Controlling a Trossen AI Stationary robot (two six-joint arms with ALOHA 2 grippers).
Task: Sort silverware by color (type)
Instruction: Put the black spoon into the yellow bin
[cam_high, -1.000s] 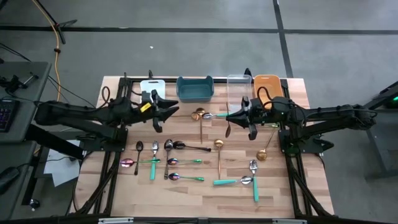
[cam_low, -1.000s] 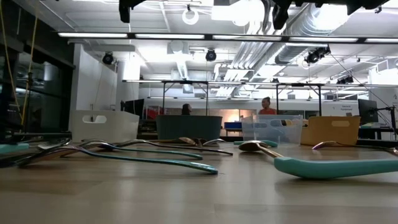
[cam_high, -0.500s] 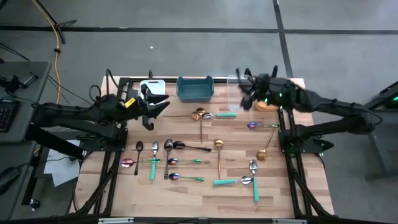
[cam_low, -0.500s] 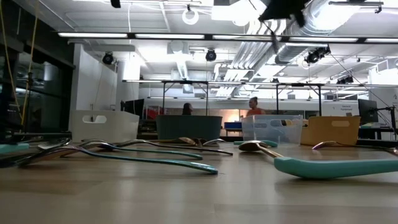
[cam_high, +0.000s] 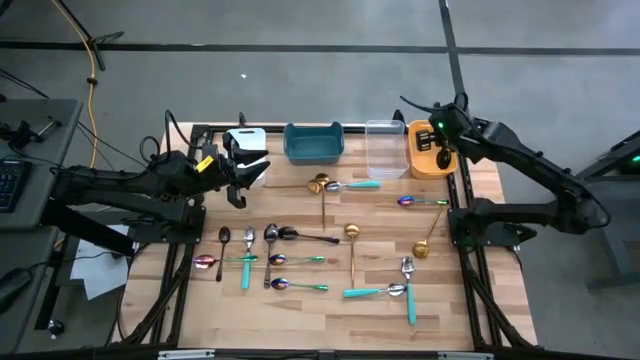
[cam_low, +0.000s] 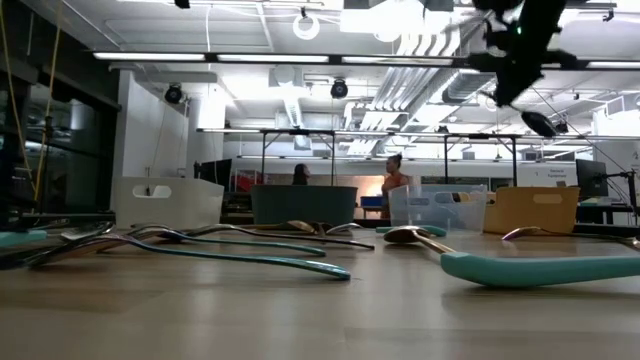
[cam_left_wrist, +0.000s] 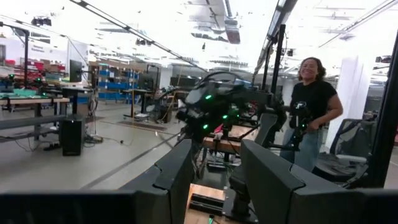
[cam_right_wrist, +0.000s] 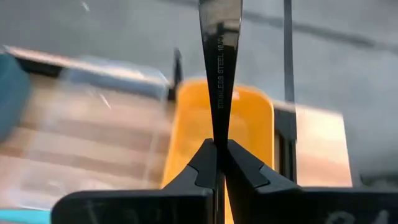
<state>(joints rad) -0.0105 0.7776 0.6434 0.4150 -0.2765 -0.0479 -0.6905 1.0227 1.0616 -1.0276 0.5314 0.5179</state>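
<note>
Right claw is hanging above the orange bin at the back of the counter, its two dark fingers pressed together on the narrow handle of a dark spoon; in the low view that spoon's bowl is dangling in the air well above the bins. Left claw is waiting over the counter's left rear part, just beside the white bin, with its fingers standing spread and nothing between them. Between the white and orange bins are sitting a teal bin and a clear bin, all four in a row along the far edge. Most of the silverware is lying loose on the wood: a gold spoon touching a teal-handled spoon near the teal bin, a purple-pink spoon toward the right, a second gold spoon in the middle, another gold one near the right arm's base, a cluster of dark, silver and teal-handled pieces on the left, and two crossed teal-handled spoons near the front. Beyond the counter, a person in a dark top is standing in the room.
</note>
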